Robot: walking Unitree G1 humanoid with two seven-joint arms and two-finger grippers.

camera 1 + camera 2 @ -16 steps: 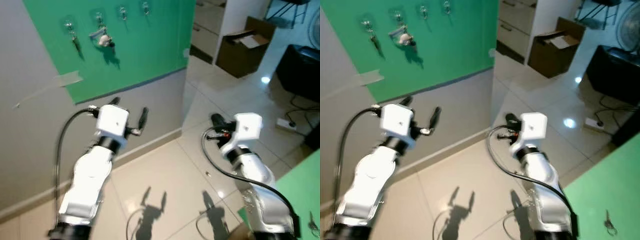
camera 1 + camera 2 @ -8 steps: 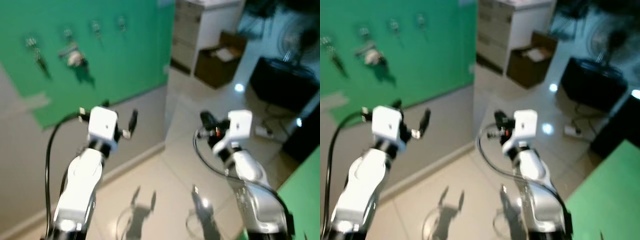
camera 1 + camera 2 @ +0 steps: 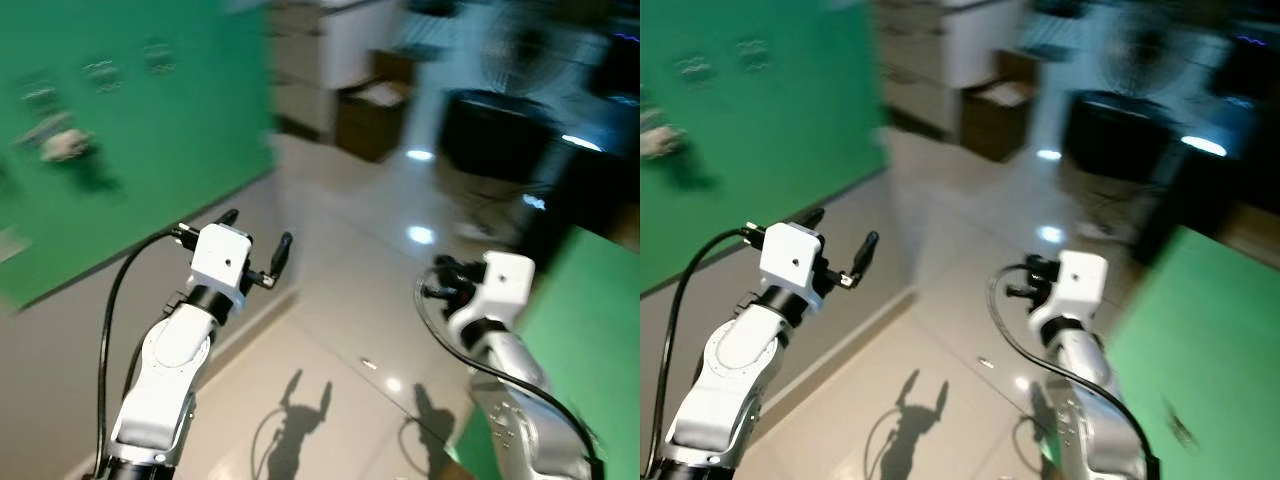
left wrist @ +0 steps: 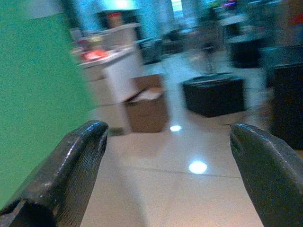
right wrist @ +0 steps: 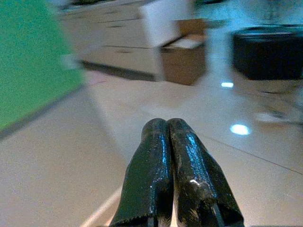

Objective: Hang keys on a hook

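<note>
**Both arms raised, nothing held**

While the head views smear with blur, both silver arms sit raised over the glossy beige tiled floor. Left gripper: black fingers spread wide, empty between. Right gripper: fingers pressed together, nothing between them. Green wall panel on the robot's left carries a row of hooks with a blurred pale bunch, likely the keys, hanging there. Brown open cardboard box and a black squat box stand farther off. Green tabletop at the right.
</note>
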